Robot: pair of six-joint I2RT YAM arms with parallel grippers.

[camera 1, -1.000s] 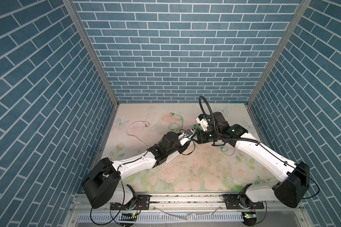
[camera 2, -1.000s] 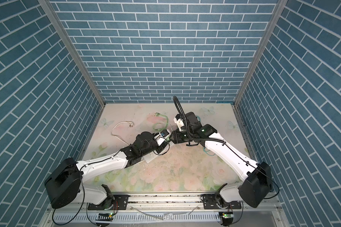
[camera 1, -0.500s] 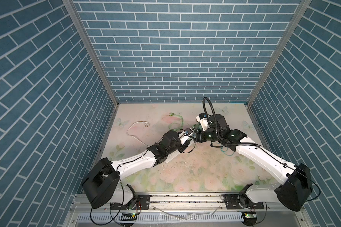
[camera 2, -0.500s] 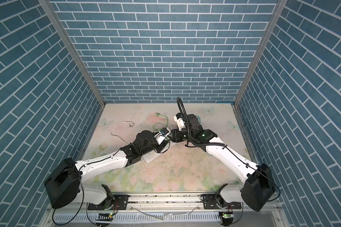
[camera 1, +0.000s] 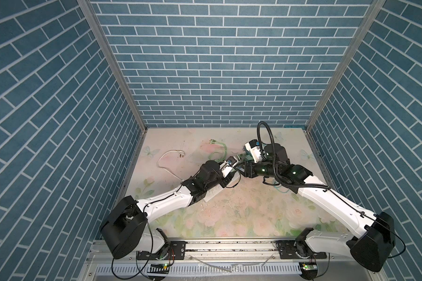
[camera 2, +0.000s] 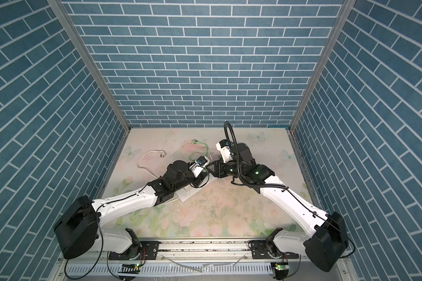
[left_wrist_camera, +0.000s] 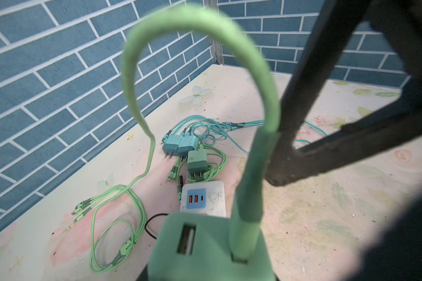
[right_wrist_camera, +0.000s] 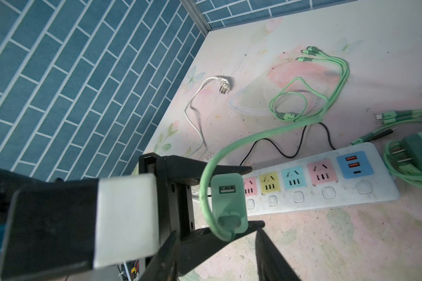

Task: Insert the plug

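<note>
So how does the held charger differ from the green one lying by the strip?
The held charger is paler than the lying charger. The left gripper clamps the held one well above the strip; the lying one rests on the table. The lying one's prongs show, the held one's do not. Both are green.

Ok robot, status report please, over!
Left claw shut on green charger. Right claw open beside it. Charger high above power strip, prongs hidden. Green cable loops up beside right claw.

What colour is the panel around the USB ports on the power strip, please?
Blue panel on the white power strip; best seen in the right wrist view.
</note>
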